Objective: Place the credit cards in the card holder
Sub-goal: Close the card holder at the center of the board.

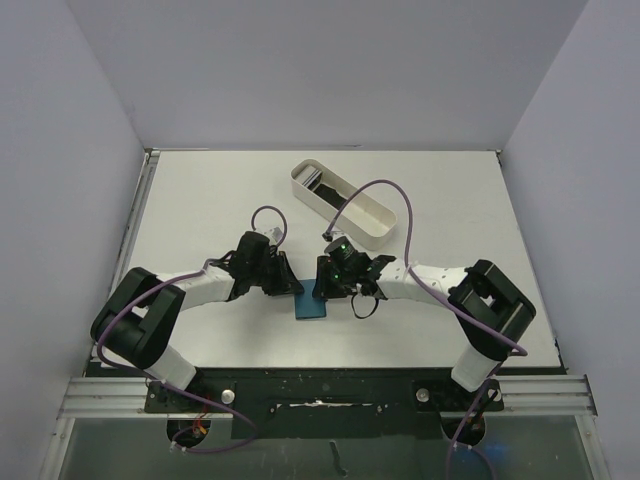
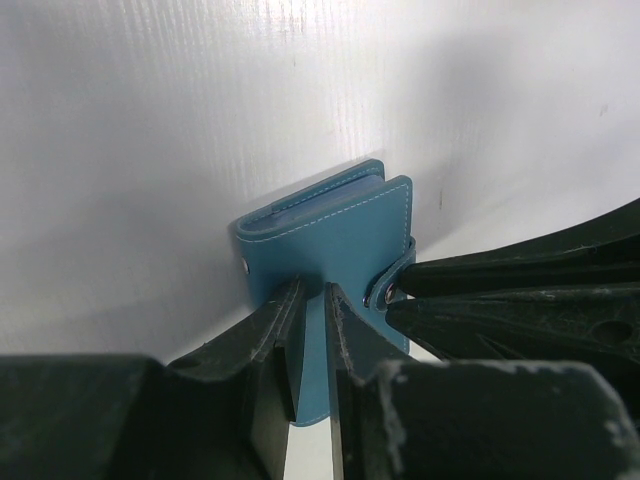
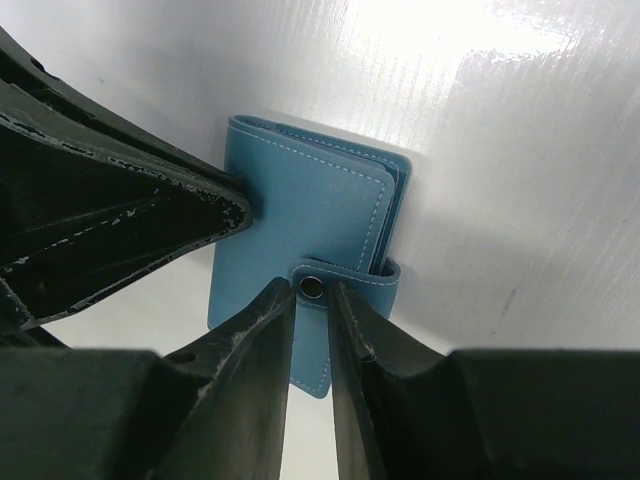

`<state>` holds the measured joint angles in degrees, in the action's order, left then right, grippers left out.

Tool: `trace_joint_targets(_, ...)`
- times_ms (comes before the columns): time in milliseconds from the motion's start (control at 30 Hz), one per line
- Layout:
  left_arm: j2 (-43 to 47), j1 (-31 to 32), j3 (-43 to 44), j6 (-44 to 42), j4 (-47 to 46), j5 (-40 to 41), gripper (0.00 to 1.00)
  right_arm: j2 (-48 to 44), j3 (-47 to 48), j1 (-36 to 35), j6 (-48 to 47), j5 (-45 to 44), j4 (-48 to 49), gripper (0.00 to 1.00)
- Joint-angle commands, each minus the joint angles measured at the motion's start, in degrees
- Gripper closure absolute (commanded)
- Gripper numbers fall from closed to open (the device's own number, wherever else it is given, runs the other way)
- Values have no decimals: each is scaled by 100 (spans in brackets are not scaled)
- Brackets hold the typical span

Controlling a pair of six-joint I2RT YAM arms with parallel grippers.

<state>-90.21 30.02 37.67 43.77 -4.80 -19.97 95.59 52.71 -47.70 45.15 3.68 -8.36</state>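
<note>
The card holder [image 1: 312,308], a closed teal wallet, lies flat on the table between both arms. In the left wrist view it [image 2: 330,235] sits under my left gripper [image 2: 317,292], whose fingers are nearly together with their tips resting on its cover. My right gripper [image 3: 312,290] is closed to a narrow gap around the snap strap [image 3: 350,275], with the stud between its tips. From above, the left gripper [image 1: 290,285] and right gripper [image 1: 322,285] meet over the holder. Dark and light credit cards [image 1: 313,180] lie in the far end of the white tray [image 1: 375,225].
The long white oval tray stands slanted behind the arms at centre-right. A purple cable [image 1: 395,195] loops over the tray from the right arm. Grey walls enclose the table on the left, back and right.
</note>
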Motion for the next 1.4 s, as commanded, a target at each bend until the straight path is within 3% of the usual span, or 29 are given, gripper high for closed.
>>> trace_joint_targets(0,13,57,105,-61,32,264,86,63,29,-61,47,5,246,78)
trace_joint_targets(833,57,49,47,-34,5,318,86,311,494,-358,-146,-583,-463,82)
trace_joint_targets(1367,50,57,21,25,-91,274,86,884,924,-695,-328,-1240,-1359,92)
